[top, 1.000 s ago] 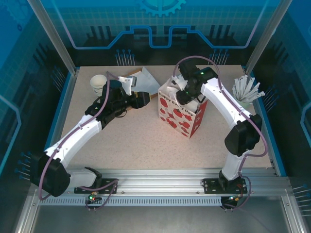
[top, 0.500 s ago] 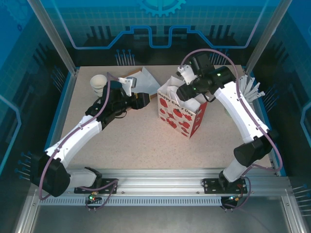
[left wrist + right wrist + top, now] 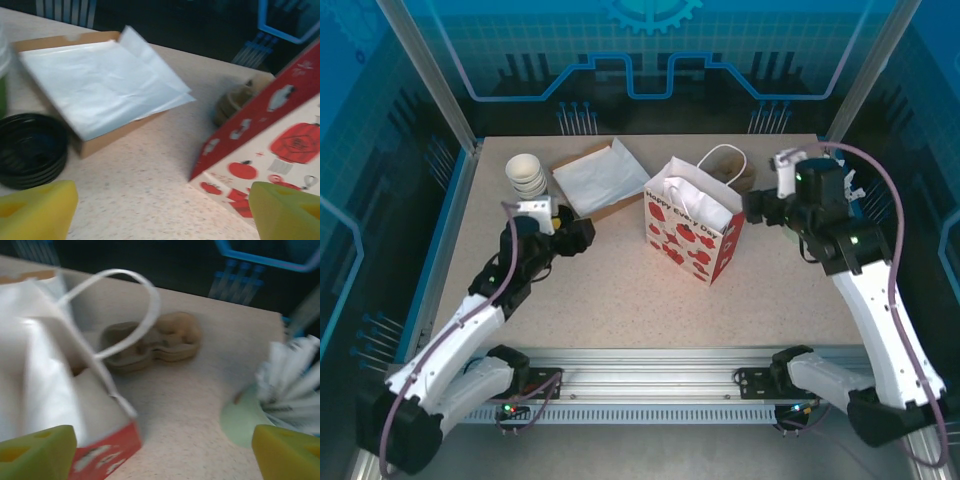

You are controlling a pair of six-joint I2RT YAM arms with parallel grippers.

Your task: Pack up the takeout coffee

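The takeout coffee is hidden. The strawberry-print bag (image 3: 688, 236) stands upright in the middle of the table with its mouth open and its white inside showing. My left gripper (image 3: 582, 236) hangs to the left of the bag, apart from it. In the left wrist view this gripper (image 3: 162, 215) is open with bare table between its yellow fingertips (image 3: 35, 210), and the bag (image 3: 270, 145) is at the right. My right gripper (image 3: 756, 208) hovers just right of the bag. It (image 3: 160, 455) is open and empty, with the bag's handle (image 3: 135, 295) ahead of it.
A stack of white paper cups (image 3: 527, 175) stands at the back left. Next to it is a flat box of white paper (image 3: 600, 178). Black lids (image 3: 30, 150) lie near my left gripper. A brown cup carrier (image 3: 730, 165) sits behind the bag. A pale green cup of white sticks (image 3: 280, 395) is at the right.
My right gripper has come up out of the bag, swung right and opened. My left arm has drawn back from the bag's left rim toward the near left, jaws wider.
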